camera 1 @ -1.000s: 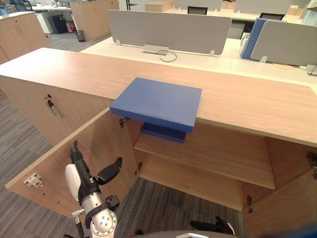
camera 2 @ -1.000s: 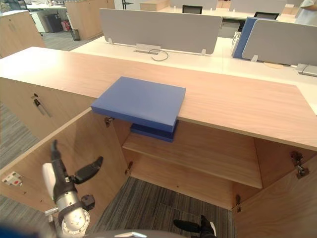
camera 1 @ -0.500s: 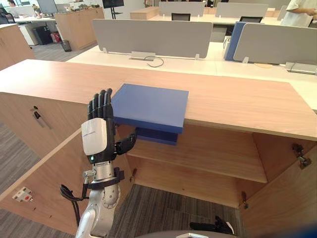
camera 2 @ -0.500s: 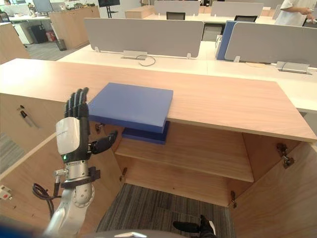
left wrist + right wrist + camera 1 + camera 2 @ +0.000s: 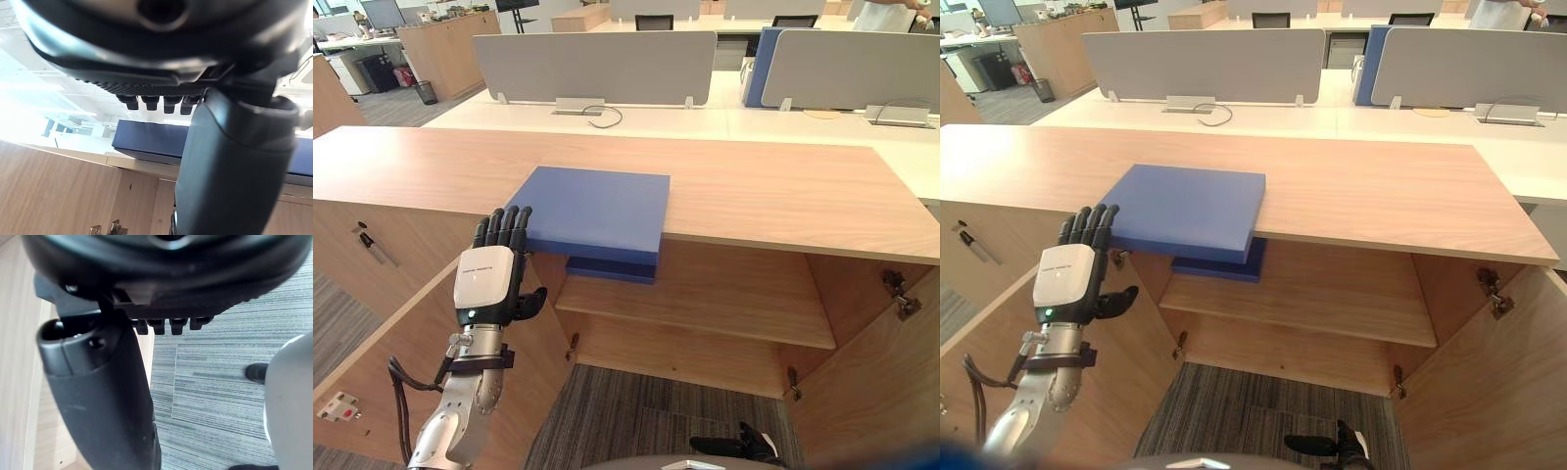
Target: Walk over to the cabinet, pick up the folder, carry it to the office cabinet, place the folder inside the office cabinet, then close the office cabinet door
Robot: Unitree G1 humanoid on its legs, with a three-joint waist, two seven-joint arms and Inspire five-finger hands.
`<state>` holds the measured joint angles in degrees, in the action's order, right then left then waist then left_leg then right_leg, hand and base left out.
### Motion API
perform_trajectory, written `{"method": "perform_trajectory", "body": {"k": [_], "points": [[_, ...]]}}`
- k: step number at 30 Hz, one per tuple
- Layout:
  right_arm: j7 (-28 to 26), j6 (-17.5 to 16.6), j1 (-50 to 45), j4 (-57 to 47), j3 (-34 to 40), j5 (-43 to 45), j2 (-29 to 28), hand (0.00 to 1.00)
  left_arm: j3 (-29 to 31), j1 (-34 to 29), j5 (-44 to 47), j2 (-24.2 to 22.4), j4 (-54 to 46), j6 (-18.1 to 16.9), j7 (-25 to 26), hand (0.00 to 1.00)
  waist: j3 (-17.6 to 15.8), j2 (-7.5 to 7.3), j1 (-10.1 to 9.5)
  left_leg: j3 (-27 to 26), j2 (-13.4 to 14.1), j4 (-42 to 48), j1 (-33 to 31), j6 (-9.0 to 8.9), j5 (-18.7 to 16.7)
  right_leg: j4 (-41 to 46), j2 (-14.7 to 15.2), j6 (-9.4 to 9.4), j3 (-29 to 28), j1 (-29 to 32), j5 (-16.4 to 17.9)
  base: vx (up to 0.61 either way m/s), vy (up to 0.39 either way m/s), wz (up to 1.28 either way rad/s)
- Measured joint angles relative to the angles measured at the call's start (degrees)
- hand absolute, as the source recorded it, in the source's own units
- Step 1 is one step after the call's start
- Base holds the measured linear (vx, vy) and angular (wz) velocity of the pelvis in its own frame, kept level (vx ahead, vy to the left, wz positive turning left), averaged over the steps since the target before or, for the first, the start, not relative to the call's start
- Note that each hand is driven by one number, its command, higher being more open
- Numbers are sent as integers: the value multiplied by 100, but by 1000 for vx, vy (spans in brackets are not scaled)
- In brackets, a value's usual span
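Observation:
A flat blue folder [image 5: 597,211] lies on the wooden cabinet top [image 5: 783,196], its near edge jutting out over the open compartment. The same folder [image 5: 146,139] shows past the fingers in the left wrist view. My left hand [image 5: 489,284] is raised just before the folder's near-left corner, back towards me, open with straight fingers, holding nothing. It stands close to the folder; contact cannot be told. My right hand [image 5: 98,396] hangs open over grey carpet and holds nothing.
Both cabinet doors stand open: the left door [image 5: 401,372] beside my left arm, the right door [image 5: 871,392] at the right. A darker blue item [image 5: 612,269] lies on the inner shelf [image 5: 724,299]. Keys hang in the neighbouring door [image 5: 367,240]. Desks with grey dividers [image 5: 597,64] stand behind.
My left hand has risen from low beside the open door to the folder's near-left corner, its fingers now straight and upright. The whole view has shifted, so the camera moved.

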<state>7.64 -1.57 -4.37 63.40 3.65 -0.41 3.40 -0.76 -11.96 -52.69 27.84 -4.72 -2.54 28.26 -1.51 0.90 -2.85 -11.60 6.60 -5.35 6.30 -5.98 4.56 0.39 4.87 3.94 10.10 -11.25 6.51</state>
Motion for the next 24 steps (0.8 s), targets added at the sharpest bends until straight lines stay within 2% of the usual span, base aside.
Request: {"method": "perform_trajectory", "body": {"k": [8, 18, 24], "points": [[-8, -46, 7, -6, 218, -181, -17, 100, -1, 406, -195, 150, -27, -3, 3, 100, -33, 45, 5, -28, 1, -2, 19, 1, -9, 0, -3, -10, -53, 13, -10, -5, 7, -2], [-10, -49, 11, 0, 420, -183, -31, 100, -11, 617, -187, 307, -298, -112, 63, 100, -54, 66, 20, -63, 2, 1, 34, -16, -37, -15, -9, -16, -108, 25, -9, 4, 8, -2], [-11, -48, 16, -1, 415, -182, -31, 100, -265, 872, -186, 307, 258, -108, 45, 100, -56, 60, 46, -83, 2, -1, 50, -15, -42, -13, -7, -29, -126, 26, -17, 0, 0, 0]]}}
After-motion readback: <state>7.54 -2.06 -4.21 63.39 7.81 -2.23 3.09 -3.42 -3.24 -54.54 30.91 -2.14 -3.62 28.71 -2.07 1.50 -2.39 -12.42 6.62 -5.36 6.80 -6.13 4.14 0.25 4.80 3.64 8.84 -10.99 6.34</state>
